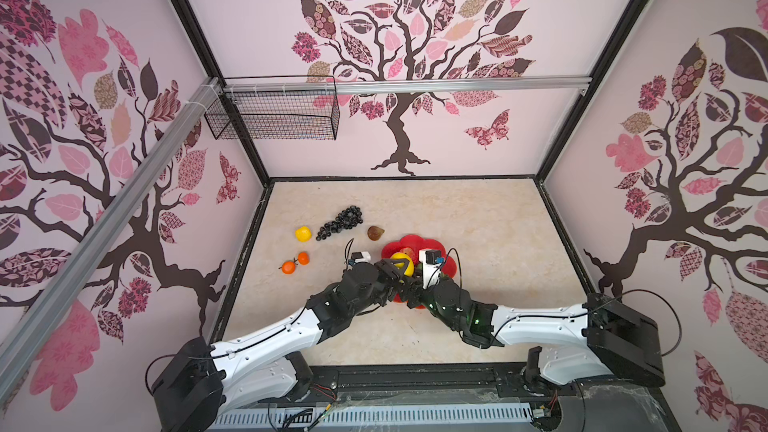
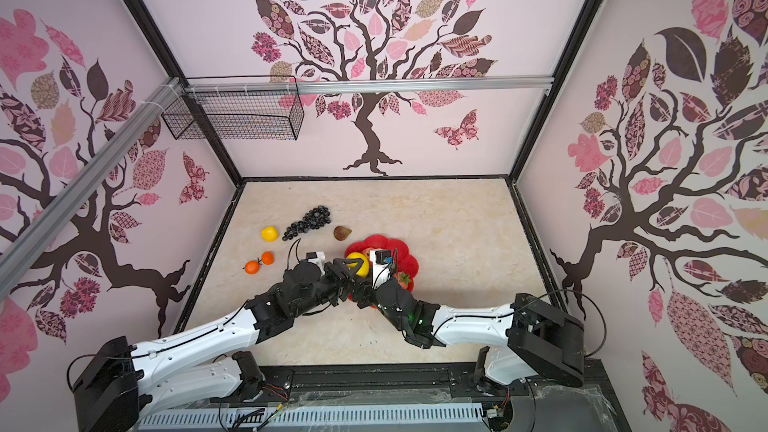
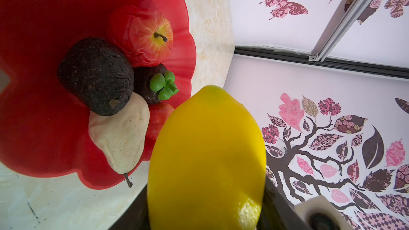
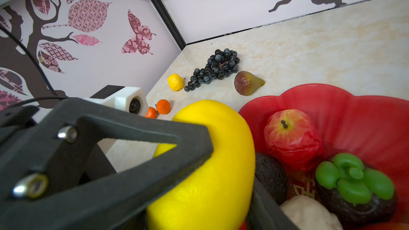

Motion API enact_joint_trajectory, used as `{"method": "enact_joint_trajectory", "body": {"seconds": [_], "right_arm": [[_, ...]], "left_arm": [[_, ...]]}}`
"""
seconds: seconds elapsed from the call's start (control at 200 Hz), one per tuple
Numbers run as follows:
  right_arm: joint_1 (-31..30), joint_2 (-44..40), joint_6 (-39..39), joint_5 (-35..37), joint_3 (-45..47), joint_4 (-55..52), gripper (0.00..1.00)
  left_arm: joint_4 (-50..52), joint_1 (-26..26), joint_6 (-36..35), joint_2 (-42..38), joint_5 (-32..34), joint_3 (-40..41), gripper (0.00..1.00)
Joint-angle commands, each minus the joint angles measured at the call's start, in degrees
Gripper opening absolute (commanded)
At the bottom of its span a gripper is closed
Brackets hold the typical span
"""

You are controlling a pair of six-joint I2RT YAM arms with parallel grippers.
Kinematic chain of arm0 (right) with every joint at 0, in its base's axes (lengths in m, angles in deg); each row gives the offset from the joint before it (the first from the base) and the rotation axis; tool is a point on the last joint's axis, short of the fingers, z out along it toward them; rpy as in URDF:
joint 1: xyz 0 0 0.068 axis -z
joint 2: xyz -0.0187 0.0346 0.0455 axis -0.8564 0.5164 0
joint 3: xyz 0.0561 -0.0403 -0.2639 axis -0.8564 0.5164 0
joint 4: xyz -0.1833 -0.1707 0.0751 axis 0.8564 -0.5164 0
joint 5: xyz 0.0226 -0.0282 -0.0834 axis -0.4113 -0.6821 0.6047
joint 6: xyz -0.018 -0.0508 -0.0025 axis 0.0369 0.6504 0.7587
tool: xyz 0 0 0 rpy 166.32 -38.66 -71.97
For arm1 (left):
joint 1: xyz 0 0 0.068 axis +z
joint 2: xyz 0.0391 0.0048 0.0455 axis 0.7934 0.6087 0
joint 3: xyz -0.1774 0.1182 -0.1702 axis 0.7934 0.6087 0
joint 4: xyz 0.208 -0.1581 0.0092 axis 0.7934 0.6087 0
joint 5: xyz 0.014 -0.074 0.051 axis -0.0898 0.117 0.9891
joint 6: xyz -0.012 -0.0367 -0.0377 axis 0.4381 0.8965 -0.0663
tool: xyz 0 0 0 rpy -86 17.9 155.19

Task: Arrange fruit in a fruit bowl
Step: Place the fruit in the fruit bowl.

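Left tool [image 1: 397, 270]: pinching the large lemon [image 1: 404, 263], its black fingers pressed against the fruit's sides in both wrist views.

Right tool [image 1: 410, 281]: close to the same lemon from about 5 o'clock. One dark finger [image 4: 265, 206] shows just beside the fruit; whether it grips or even touches cannot be told.

Large lemon: held over the fruit bowl [image 1: 411, 241] at its 8 o'clock rim; the bowl sits near the middle of the tabletop [image 1: 498, 284]. Long axis in line with the left tool's fingers, tip outward toward roughly 2 o'clock.

In the bowl: red apple [image 3: 143, 36], dark avocado [image 3: 95, 76], cream pear [image 3: 119, 133] with its stem past the rim, dark round fruit [image 4: 354, 186] with a green cap. These crowd the space right beside the lemon.

On the tabletop, from the bowl:
- brown fig [image 1: 375, 233], 10 o'clock, just beside the rim
- grape bunch [image 1: 340, 223], farther at 10 o'clock, long axis 2 to 8 o'clock, narrow end toward 8
- small lemon [image 1: 303, 233], beyond the grapes
- two oranges [image 1: 288, 267], 9 o'clock, side by side, well apart from the bowl

Wire basket [image 1: 274, 116]: on the rail at 11 o'clock, above the tabletop.

Obscured: both arms cover the bowl's near half in both top views. A red fruit [image 3: 159, 118] is half hidden behind the lemon. The gold emblem [image 4: 303, 186] shows only in part.
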Motion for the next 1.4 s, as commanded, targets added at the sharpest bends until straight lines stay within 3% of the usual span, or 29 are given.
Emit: {"method": "enact_joint_trajectory", "body": {"seconds": [0.0, 0.11, 0.265, 0.42, 0.525, 0.72, 1.005, 1.09, 1.396], "right_arm": [[0.00, 0.77, 0.35, 0.89, -1.52, -0.10, 0.50], [0.00, 0.14, 0.31, 0.79, -1.43, -0.69, 0.49], [0.09, -0.73, -0.38, 0.37, -1.54, -2.32, 0.49], [0.39, -3.11, -0.42, -2.32, -2.67, -7.90, 0.49], [2.99, -5.66, -1.12, -6.45, -3.39, -13.76, 0.48], [11.30, -11.58, 0.99, -15.13, -6.45, -28.82, 0.47], [19.35, -11.90, 8.26, -20.64, -13.38, -45.25, 0.48], [21.36, -10.51, 8.97, -21.26, -14.71, -47.13, 0.48], [30.33, -3.90, 9.59, -26.06, -16.81, -48.83, 0.48]], "left_arm": [[-0.50, -0.44, -1.10, -0.31, -0.60, -0.89, 0.59], [0.54, -0.44, -1.78, -0.45, 0.12, -1.33, 0.65], [3.29, -0.10, -4.79, -1.62, 2.09, -2.33, 0.86], [10.12, 5.75, -12.52, -5.05, 0.51, -4.48, 0.94], [16.36, 10.16, -18.83, -10.02, 1.59, -4.78, 0.96], [29.06, 16.62, -37.74, -16.83, 5.90, -7.92, 0.97], [38.05, 17.86, -58.83, -23.11, 21.06, -6.78, 0.97], [38.02, 17.85, -59.01, -26.03, 24.35, -4.36, 0.97], [25.89, 17.84, -63.36, -32.28, 23.64, 8.74, 0.97]]}}
